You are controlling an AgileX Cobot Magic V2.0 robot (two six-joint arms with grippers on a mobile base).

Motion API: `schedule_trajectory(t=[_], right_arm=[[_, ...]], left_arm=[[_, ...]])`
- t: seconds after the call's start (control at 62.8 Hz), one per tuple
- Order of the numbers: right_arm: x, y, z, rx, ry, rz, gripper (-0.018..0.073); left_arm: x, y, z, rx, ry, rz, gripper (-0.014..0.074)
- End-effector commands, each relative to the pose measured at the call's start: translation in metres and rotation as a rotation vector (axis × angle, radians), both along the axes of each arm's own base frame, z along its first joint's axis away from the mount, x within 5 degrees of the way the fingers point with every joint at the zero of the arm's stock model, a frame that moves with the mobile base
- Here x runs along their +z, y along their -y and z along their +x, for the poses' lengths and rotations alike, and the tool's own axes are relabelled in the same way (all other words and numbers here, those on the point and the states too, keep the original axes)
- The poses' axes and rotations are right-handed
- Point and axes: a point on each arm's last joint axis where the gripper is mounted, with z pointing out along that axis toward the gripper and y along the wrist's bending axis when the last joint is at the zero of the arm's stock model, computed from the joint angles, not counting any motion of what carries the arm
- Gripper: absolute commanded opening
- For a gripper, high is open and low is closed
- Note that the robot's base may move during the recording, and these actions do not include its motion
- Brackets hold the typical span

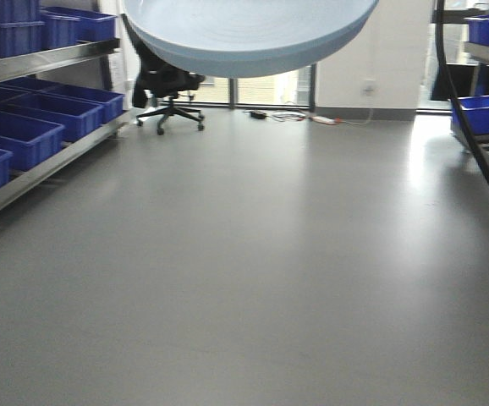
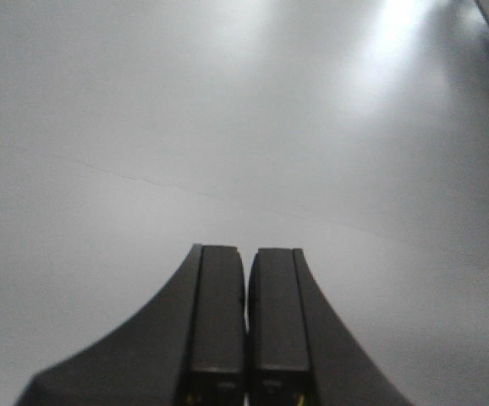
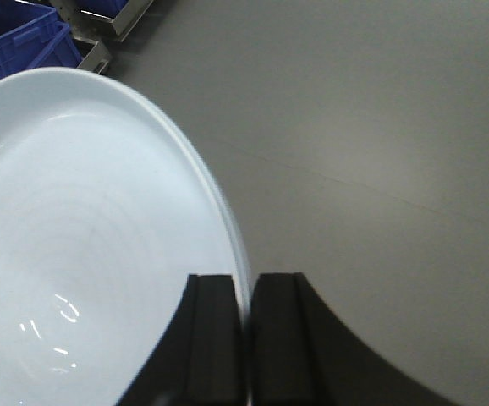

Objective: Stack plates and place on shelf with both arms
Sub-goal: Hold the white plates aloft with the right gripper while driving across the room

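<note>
Black fingers (image 3: 211, 338) of the right hand (image 3: 245, 288) fill the bottom of the right wrist view, pinched almost together on the rim of a plate (image 3: 84, 211), one finger inside the rim and one outside. The plate spreads away to the left of the hand, glossy pale bluish-white with faint rings in its well. Its edge shows as a doubled line, and I cannot tell whether a second plate sits under the first. Below and beyond it lies grey floor (image 3: 380, 127), with blue crates (image 3: 12, 42) at the top left corner.

In the left wrist view, the left hand (image 2: 246, 262) has its two fingers (image 2: 215, 313) pressed side by side with only a thin slit between them and nothing in it. It hangs over bare grey floor.

From the front view the plate's pale underside (image 1: 244, 34) is up in the air at the top edge, well apart from the shelf (image 1: 41, 59) on the left. That shelf's metal tiers carry rows of blue crates. More crates stand at the right edge, with a black cable (image 1: 440, 42) curving down in front of them. An office chair (image 1: 168, 85) stands far back near the windows.
</note>
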Motion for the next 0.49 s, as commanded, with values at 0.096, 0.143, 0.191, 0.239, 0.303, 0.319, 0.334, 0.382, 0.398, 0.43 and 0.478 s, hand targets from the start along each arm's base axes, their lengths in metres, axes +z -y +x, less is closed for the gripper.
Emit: schedule_trajectory(t=[0.096,0.143,0.191,0.239,0.303,0.319,0.334,0.382,0.398,0.43,0.478], right_arm=[[0.0303,0.0032,-0.0045,-0.020,0.146,0.069,0.0033],[0.0303,0.0032,-0.0045,-0.020,0.146,0.069,0.0033],[0.0302,0.0032,-0.0046,-0.020,0.145,0.069,0.0033],[0.0302,0.0032,-0.0046,-0.020,0.145,0.069,0.0033],[0.0302,0.0032,-0.0046,-0.020,0.145,0.069,0.0033],[0.0302,0.0032,-0.0046,-0.020,0.145,0.069,0.0033],[0.0302,0.0032,-0.0046,-0.020,0.145,0.069,0.0033],[0.0303,0.0032,-0.0045,-0.020,0.146,0.069,0.0033],[0.0303,0.0032,-0.0045,-0.020,0.146,0.069,0.0033],[0.0303,0.0032,-0.0045,-0.020,0.146,0.069,0.0033],[0.0303,0.0032,-0.0045,-0.020,0.146,0.069,0.0033]], left_arm=[[0.0160,-0.0007,0.0038,0.020,0.103,-0.025,0.0090],[0.0160,-0.0007,0.0038,0.020,0.103,-0.025,0.0090],[0.0160,-0.0007,0.0038,0.020,0.103,-0.025,0.0090],[0.0160,-0.0007,0.0038,0.020,0.103,-0.025,0.0090],[0.0160,-0.0007,0.0038,0.020,0.103,-0.025,0.0090],[0.0160,-0.0007,0.0038,0.020,0.103,-0.025,0.0090],[0.0160,-0.0007,0.0038,0.020,0.103,-0.025,0.0090],[0.0160,-0.0007,0.0038,0.020,0.103,-0.025,0.0090],[0.0160,-0.0007,0.0038,0.020,0.103,-0.025,0.0090],[0.0160,-0.0007,0.0038,0.020,0.103,-0.025,0.0090],[0.0160,-0.0007,0.0038,0.020,0.103,-0.025,0.0090]])
